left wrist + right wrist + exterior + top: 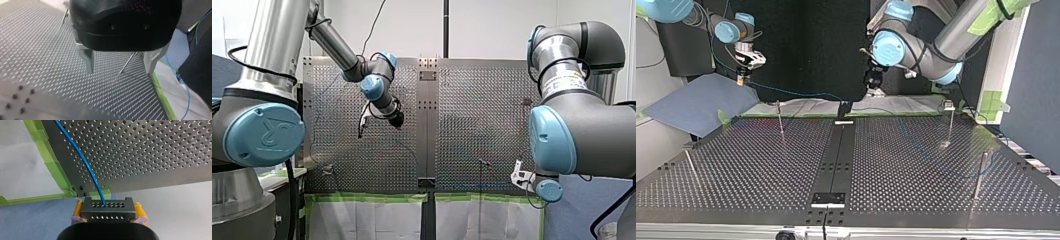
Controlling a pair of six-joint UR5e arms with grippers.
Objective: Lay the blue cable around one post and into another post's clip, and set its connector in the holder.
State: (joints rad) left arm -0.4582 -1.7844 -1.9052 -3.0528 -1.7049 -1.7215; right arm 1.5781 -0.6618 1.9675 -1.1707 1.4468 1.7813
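Front view: the left gripper (363, 121) hangs over the perforated table (472, 100); the right gripper (521, 178) sits by its near right corner. Top view: the right gripper hovers above a blue cloth (696, 105). Left wrist view: metal fingers (88, 58) stand wide, empty. Right wrist view: yellow pads (78, 209) clamp the black connector (108, 211); the blue cable (84, 160) leaves it across the table.

silver arms (272, 45), blue joint caps (264, 134) — my right gripper (109, 210) yellow-padded.
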